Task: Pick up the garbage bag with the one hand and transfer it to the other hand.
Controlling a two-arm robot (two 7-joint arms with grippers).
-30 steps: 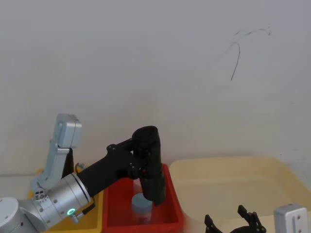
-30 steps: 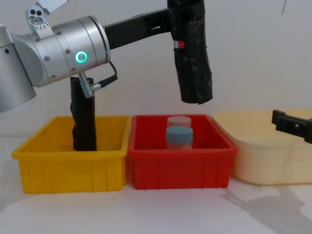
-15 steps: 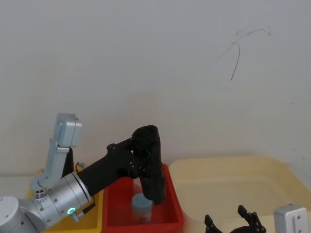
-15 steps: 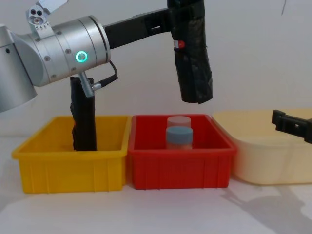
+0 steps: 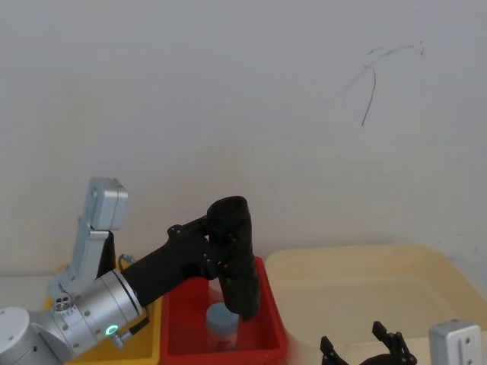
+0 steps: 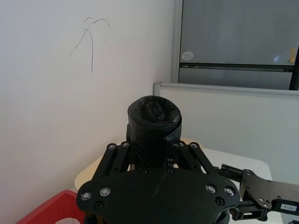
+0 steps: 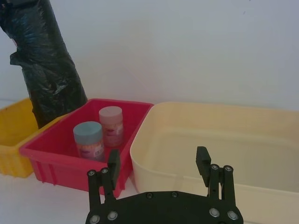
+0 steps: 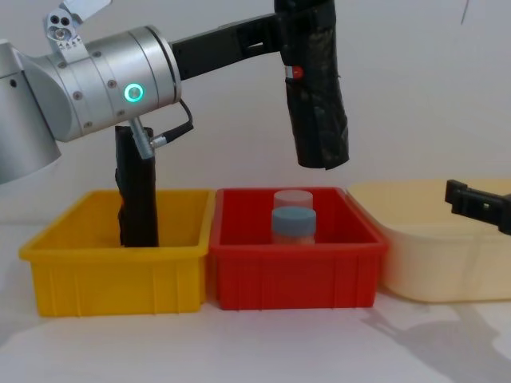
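Roll, black crinkly plastic: garbage bag (image 8: 317, 96), hanging nearly upright with a slight tilt above the red bin (image 8: 295, 279), well clear of the two jars (image 8: 293, 222) inside. The left gripper (image 5: 217, 257) has its fingers clamped across the upper part, beside the small red label (image 8: 296, 73); the lower length hangs free. Likely light for its bulk. The glossy film looks slippery, and the outer wraps would give under pressure over a firmer core. A loose edge at the bottom could snag or unwind. Best hold for the receiving side, by judgement: the free middle barrel below the present grip, taken squarely and firmly, avoiding the ragged end. The right gripper (image 7: 159, 161) sits low by the cream tub (image 8: 447, 263), fingers spread and empty, well apart from the roll. A slimmer black roll (image 8: 137, 199) stands in the yellow bin (image 8: 112, 279).
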